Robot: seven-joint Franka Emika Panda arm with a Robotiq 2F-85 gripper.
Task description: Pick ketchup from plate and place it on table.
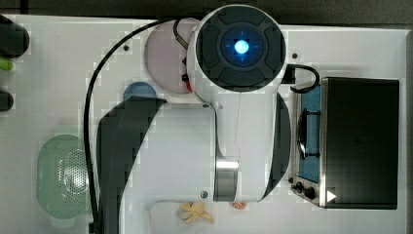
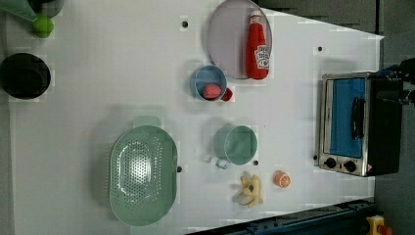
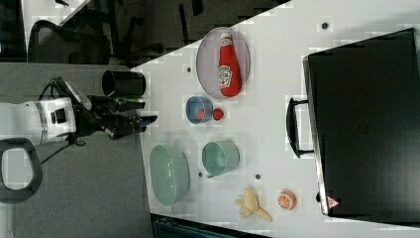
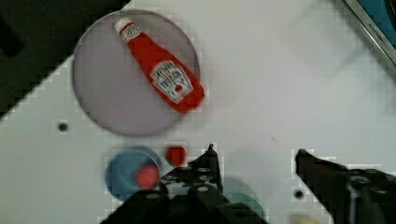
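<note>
Right, red plastic ketchup bottle (image 4: 159, 73) with white cap lies flat on pale pinkish-grey round plate (image 4: 100, 100), base end overhanging rim. Black two-finger gripper (image 4: 256, 156) hangs high above white table (image 4: 280, 74), empty, jaws apart. Bottle's long axis runs diagonal to jaw gap; wrist turn likely needed.

This looks like a robotics lab staged as a play kitchen. A white bench (image 2: 98, 88) with dark screw holes carries a toy toaster oven (image 2: 359, 125) at the left view's right edge and a green strainer basket (image 2: 143, 175) at lower left. Office chairs (image 3: 67, 42) stand on grey floor in the right view's upper left.
</note>
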